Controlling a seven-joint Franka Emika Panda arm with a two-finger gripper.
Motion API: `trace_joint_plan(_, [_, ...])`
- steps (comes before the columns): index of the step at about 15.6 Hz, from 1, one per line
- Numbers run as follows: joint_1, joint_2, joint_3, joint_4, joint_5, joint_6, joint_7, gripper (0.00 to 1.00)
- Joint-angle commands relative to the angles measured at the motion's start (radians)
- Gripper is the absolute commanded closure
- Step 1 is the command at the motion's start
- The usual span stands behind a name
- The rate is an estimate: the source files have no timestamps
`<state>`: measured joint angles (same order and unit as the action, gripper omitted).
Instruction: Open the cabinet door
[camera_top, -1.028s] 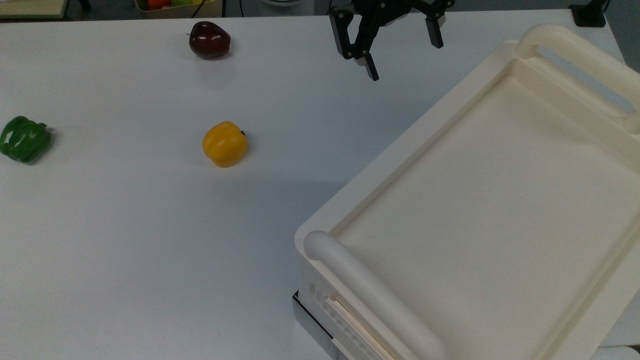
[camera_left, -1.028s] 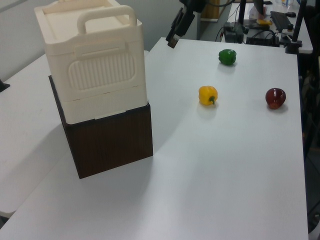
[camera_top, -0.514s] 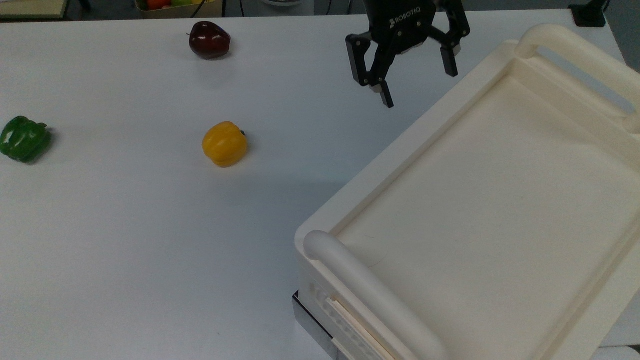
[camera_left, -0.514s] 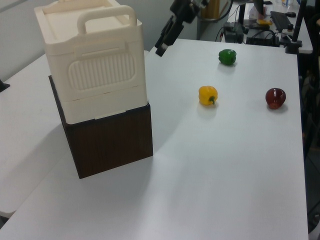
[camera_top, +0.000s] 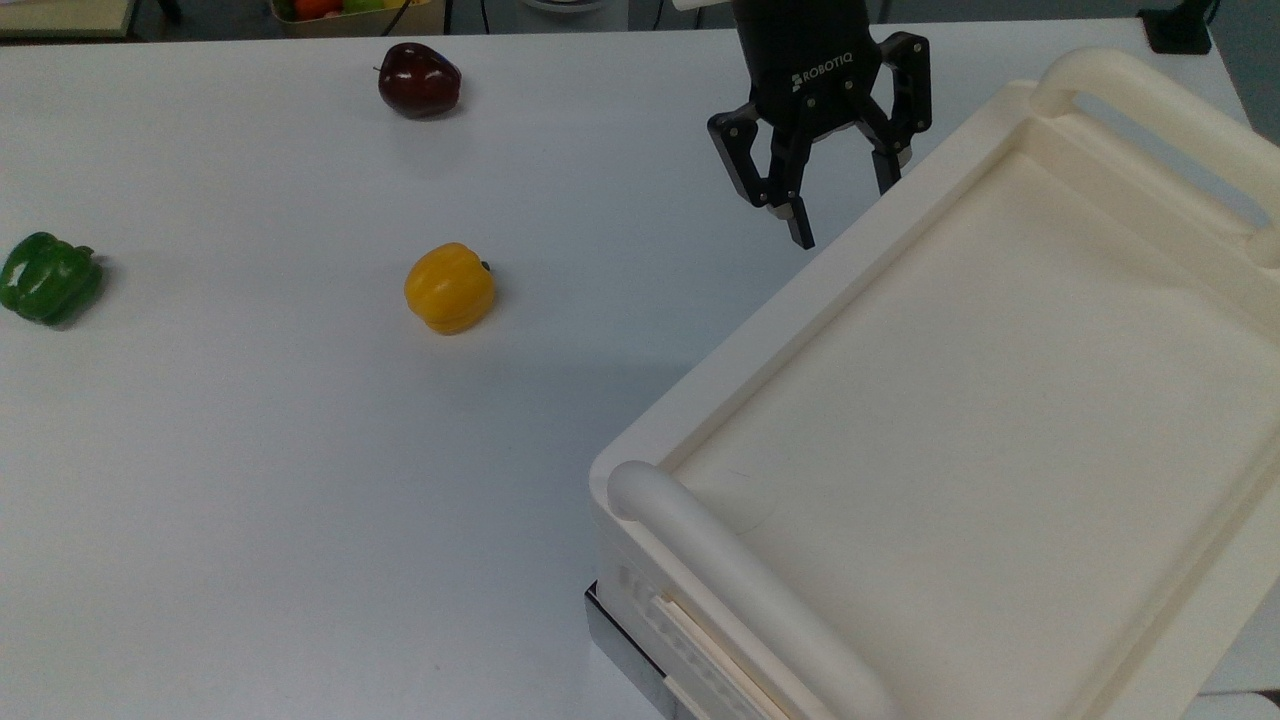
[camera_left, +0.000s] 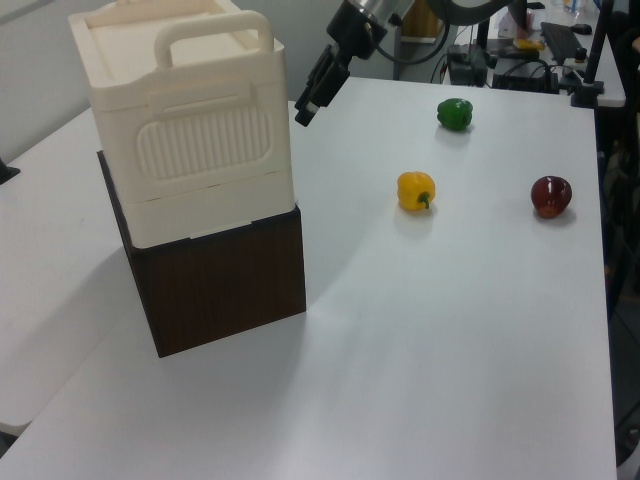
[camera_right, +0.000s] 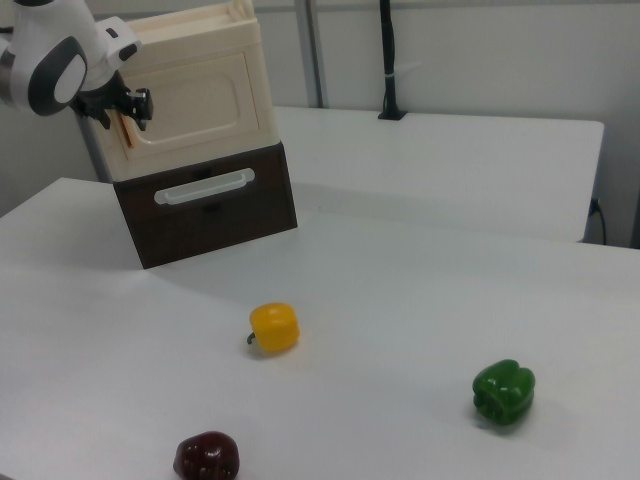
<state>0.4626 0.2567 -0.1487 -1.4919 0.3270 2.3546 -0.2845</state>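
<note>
The cabinet (camera_top: 960, 400) is a cream box on a dark brown base, at the top view's right. In the right view its cabinet door (camera_right: 200, 90), a flat cream panel, lies flush with the front. A slim copper handle (camera_right: 124, 128) runs near the door's left edge. My black gripper (camera_top: 843, 212) hangs open just off the cabinet's upper-left edge in the top view. In the right view the gripper (camera_right: 122, 108) is in front of the handle's upper part, and whether it touches is unclear. In the left view the gripper (camera_left: 305, 108) sits just right of the cabinet's top corner.
On the white table (camera_top: 250, 450) lie a yellow pepper (camera_top: 449, 288), a green pepper (camera_top: 48, 277) and a dark red apple (camera_top: 419, 80), all left of the cabinet in the top view. The brown base has a drawer with a cream handle (camera_right: 205, 187).
The gripper has moved down and right in the top view, closing in on the cabinet's edge. It is partly open and closing. Nothing else has shifted.
</note>
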Motion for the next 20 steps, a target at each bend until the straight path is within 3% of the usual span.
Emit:
trace_joint_plan(1, [0.007, 0.027, 0.015, 0.016, -0.025, 0.057, 0.027, 0.41])
trace_joint_plan(7, [0.010, 0.076, 0.031, 0.035, -0.026, 0.134, 0.018, 0.41])
trace_joint_plan(8, [0.021, 0.085, 0.031, 0.045, -0.028, 0.135, 0.018, 0.45])
trace_joint_plan(12, [0.022, 0.085, 0.031, 0.042, -0.026, 0.137, 0.014, 0.78])
trace_joint_plan(20, [0.016, 0.047, 0.031, 0.016, -0.025, 0.124, 0.014, 0.99])
